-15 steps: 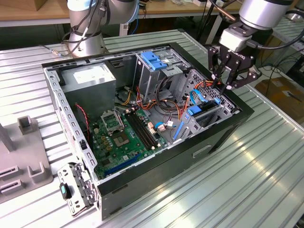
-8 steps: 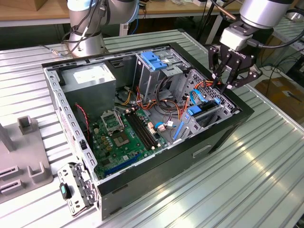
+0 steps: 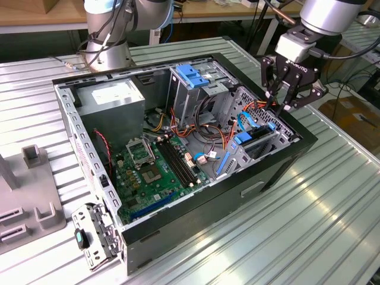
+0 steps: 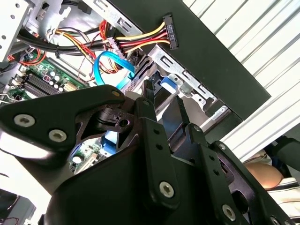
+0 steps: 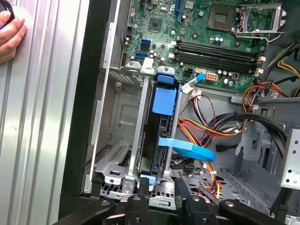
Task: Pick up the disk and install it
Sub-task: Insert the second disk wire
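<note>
End effector [image 3: 284, 102]: poised over the case's drive bay, at the exterior view's right; fingers [image 5: 140, 199] slightly parted, gripping nothing.
Disk [image 5: 159, 140]: seated on edge in the bay [image 5: 117, 117], blue rail end [image 5: 164, 100] showing.
Key relation: disk lies directly beyond the fingertips, its long axis running straight away from them toward the motherboard [image 5: 211, 28].
Case [image 3: 249, 184]: open, on the desk [image 3: 332, 214].

disk [image 5: 161, 126] on edge, blue-railed, in bay

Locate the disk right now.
The disk stands on edge in the drive bay by the case's black wall in the first wrist view, just beyond the gripper, near the motherboard.
</note>
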Tool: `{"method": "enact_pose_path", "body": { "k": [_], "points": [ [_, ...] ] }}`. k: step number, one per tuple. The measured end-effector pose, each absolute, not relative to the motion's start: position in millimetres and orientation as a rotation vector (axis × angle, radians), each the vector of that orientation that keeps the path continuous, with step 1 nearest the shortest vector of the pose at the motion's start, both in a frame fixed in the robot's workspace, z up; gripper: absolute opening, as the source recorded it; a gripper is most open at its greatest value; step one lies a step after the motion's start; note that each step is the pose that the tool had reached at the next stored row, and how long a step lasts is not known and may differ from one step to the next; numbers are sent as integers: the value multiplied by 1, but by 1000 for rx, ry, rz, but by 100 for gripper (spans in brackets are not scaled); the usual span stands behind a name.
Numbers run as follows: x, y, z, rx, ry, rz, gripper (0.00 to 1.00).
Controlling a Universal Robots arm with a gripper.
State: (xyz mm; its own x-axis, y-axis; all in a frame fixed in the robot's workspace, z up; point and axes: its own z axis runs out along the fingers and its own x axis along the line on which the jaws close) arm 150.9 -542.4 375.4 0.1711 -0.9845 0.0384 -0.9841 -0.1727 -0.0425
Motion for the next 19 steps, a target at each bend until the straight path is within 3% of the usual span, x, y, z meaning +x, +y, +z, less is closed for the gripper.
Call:
{"method": "enact_pose_path", "body": {
  "k": [19],
  "points": [
    [163,-540,375,-2399,2015,-89,35]
  ]
}}
